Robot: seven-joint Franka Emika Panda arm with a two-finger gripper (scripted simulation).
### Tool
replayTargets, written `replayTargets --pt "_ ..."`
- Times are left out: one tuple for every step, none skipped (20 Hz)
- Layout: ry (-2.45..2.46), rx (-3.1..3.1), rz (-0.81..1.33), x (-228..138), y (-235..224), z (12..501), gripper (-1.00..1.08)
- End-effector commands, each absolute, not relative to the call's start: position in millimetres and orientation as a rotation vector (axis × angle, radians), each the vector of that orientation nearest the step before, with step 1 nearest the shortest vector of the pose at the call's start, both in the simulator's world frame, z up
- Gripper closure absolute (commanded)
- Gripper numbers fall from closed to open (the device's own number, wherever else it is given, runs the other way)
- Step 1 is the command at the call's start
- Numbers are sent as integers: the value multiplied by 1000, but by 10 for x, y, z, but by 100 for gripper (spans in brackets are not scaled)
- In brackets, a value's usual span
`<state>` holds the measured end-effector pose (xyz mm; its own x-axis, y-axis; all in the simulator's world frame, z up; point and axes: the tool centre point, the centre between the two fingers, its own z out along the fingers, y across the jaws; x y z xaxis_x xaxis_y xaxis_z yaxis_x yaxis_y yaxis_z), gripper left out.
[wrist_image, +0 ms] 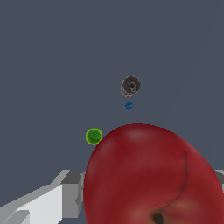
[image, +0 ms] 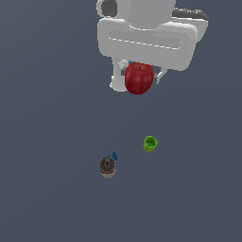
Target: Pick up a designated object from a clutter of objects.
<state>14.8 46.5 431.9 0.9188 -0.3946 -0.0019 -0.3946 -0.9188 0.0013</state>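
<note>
The glossy red apple (image: 139, 78) hangs high above the floor, clamped between the fingers of my gripper (image: 138, 81). The white hand sits over it near the exterior view's top. In the wrist view the apple (wrist_image: 148, 175) fills the near part of the picture, its dark stem dimple showing, with a grey finger (wrist_image: 72, 192) pressed against its side. The other finger is mostly hidden behind the apple. The rest of the clutter lies far below on the floor.
A bright green cup (image: 150, 143) (wrist_image: 94, 136) stands on the grey floor. A dark grey round can with reddish base (image: 108, 166) (wrist_image: 130, 85) stands further to the exterior view's left, with a tiny blue piece (image: 114, 155) (wrist_image: 128, 105) beside it.
</note>
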Motion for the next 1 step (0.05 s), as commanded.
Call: replayTargets --pt "-633 3077 0 152 465 4332 108"
